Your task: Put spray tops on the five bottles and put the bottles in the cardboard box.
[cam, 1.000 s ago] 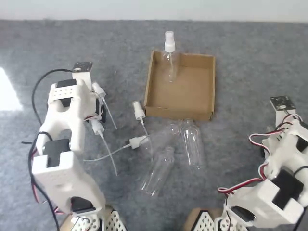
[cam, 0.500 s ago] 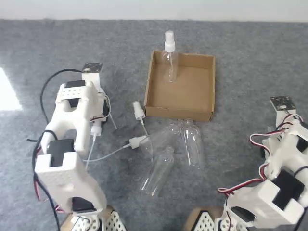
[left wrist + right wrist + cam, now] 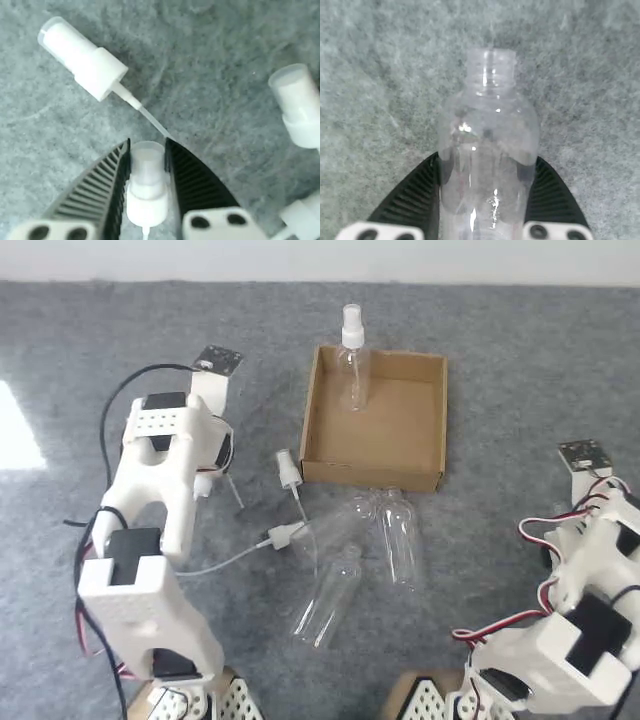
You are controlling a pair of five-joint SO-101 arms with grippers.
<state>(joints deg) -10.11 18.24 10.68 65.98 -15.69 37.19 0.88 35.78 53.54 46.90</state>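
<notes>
A white plastic spray top (image 3: 146, 200) is pinched in the left hand (image 3: 146, 146), beside the cardboard box (image 3: 425, 365), where one capped bottle (image 3: 353, 365) stands. The right hand (image 3: 487, 161) clasps an open clear bottle (image 3: 489, 120). Three bare bottles (image 3: 398, 535) and loose tops (image 3: 288, 470) lie on the fuzzy grey counter (image 3: 520, 340) in front of the box.

Nothing readable showing in any view: no text, label, number or sign.
Cardboard box (image 3: 372, 474), centre of high view, showing plain brown walls.
Small grey plate (image 3: 218, 362) at arm tip, upper left of high view, possibly carrying fine marks, but too small to read.
</notes>
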